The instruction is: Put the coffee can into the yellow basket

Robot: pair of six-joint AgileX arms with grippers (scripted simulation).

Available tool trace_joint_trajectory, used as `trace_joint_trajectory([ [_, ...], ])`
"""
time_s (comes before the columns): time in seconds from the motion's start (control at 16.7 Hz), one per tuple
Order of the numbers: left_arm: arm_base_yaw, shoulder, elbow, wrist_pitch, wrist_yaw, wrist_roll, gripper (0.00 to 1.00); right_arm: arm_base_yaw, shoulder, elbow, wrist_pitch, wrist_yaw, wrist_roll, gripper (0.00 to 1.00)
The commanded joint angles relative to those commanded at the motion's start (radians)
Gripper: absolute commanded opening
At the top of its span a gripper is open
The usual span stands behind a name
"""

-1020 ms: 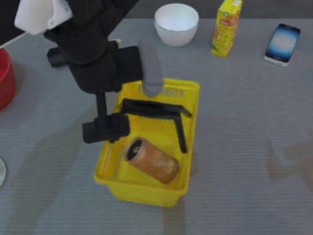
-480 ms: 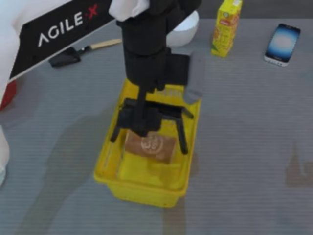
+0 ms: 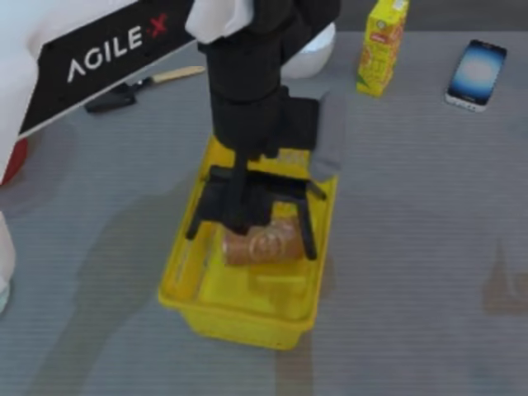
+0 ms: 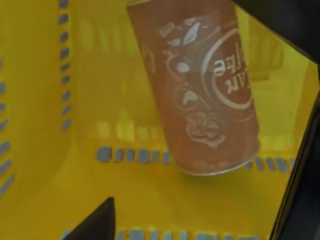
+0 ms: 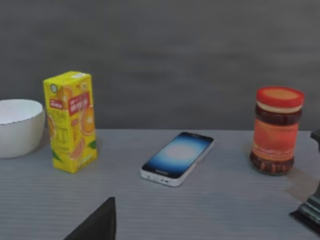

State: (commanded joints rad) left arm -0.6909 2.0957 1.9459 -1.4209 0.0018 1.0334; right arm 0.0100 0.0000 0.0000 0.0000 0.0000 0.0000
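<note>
The coffee can (image 3: pixel 264 244) lies on its side on the floor of the yellow basket (image 3: pixel 247 326), under the basket's black handle (image 3: pixel 307 216). My left gripper (image 3: pixel 235 210) hangs over the basket, right above the can's left end. In the left wrist view the can (image 4: pixel 200 85) lies beyond the fingertips against the yellow basket wall (image 4: pixel 40 100). The left gripper (image 4: pixel 200 225) is open, with nothing between its fingers. My right gripper (image 5: pixel 205 225) is out of the top view; it is open above the table at the right.
A white bowl (image 3: pixel 318 49), a yellow juice carton (image 3: pixel 381 45) and a phone (image 3: pixel 476 73) stand along the back edge. A dark tool with a wooden handle (image 3: pixel 140 87) lies back left, and a red bucket (image 3: pixel 8 157) at the left edge. A red-lidded jar (image 5: pixel 276 131) is near the right gripper.
My left arm swung from the basket's left side to over its middle. The can turned from a diagonal lie to lying across the basket, a little farther back.
</note>
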Motion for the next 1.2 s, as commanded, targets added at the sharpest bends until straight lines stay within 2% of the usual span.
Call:
trace_joint_trajectory([
  [0.42,-0.001,-0.005,-0.057,0.052,0.0,-0.001,1.0,0.0,0.0,0.0,0.0,0.0,0.0,1.0],
  [1.2,-0.001,-0.005,-0.057,0.052,0.0,-0.001,0.02,0.0,0.0,0.0,0.0,0.0,0.0,1.0],
])
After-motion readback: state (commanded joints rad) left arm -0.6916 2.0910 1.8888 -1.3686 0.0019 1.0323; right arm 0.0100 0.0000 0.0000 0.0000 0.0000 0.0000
